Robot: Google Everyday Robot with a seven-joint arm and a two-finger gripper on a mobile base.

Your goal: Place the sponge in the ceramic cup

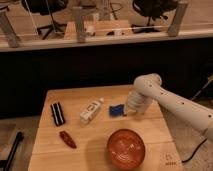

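The blue sponge lies flat on the wooden table, right of centre. My white arm comes in from the right and bends down over the table. Its gripper hangs low at the sponge's right edge, touching it or nearly so. The ceramic cup is hidden: I cannot tell it apart from the pale lower end of the arm.
A white labelled bottle lies left of the sponge. A black block sits at the far left, with a red-brown object in front of it. A wide orange-red bowl stands near the front edge.
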